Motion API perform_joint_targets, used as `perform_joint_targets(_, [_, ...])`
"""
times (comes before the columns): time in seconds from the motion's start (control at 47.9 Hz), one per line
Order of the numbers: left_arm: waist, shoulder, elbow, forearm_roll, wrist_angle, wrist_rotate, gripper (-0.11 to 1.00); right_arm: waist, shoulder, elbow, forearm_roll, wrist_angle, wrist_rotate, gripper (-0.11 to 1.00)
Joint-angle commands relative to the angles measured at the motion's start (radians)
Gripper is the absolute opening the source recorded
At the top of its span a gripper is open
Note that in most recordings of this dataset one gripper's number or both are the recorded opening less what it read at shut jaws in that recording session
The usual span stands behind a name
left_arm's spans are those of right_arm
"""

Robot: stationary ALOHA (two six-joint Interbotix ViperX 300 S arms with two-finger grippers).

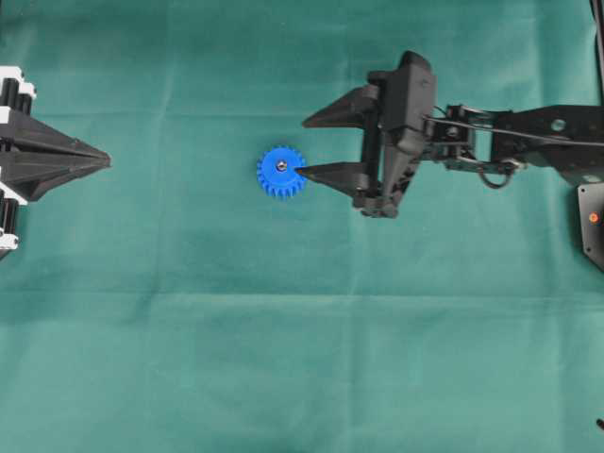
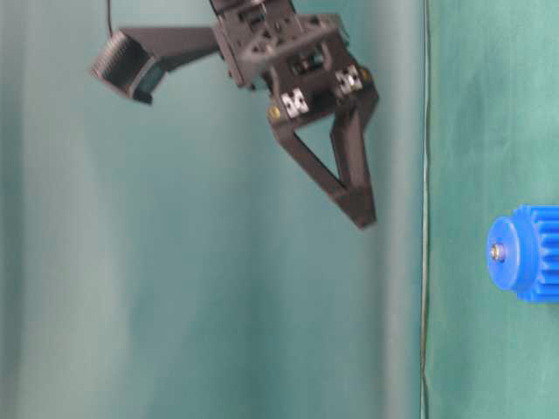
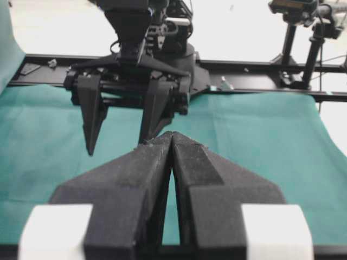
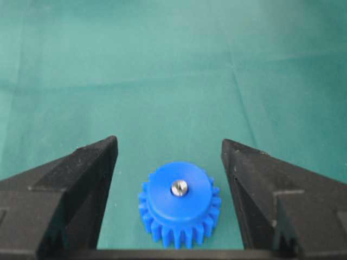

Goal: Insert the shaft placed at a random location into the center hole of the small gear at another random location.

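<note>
The small gear (image 1: 281, 174) is bright blue and lies flat on the green cloth near the middle; it also shows as the gear (image 4: 180, 208) and the gear (image 2: 533, 255). The shaft (image 4: 179, 187) stands as a shiny silver pin in the gear's middle, filling the center hole, which is hidden by it. My right gripper (image 4: 168, 141) is open and empty, its fingers above and to the right of the gear without touching it. It hangs a little above the cloth. My left gripper (image 1: 106, 160) is shut and empty at the far left edge.
Green cloth (image 1: 283, 330) covers the whole table. In the left wrist view a black frame rail (image 3: 260, 67) and camera stands (image 3: 287, 32) run along the far side, behind the right arm (image 3: 135, 70).
</note>
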Motion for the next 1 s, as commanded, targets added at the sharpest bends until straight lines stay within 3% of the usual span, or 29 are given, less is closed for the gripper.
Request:
perform_joint_targets(0.0, [-0.002, 0.006, -0.018, 0.000, -0.005, -0.002, 0.00, 0.002, -0.055, 0.017, 0.000, -0.005, -0.014, 0.77])
perform_joint_targets(0.439, [-0.002, 0.005, -0.018, 0.002, -0.005, -0.002, 0.00, 0.002, -0.192, 0.147, 0.005, -0.012, -0.012, 0.78])
perform_joint_targets(0.981, [-0.002, 0.006, -0.020, 0.002, -0.006, -0.002, 0.00, 0.002, -0.225, 0.178, 0.003, -0.015, -0.012, 0.77])
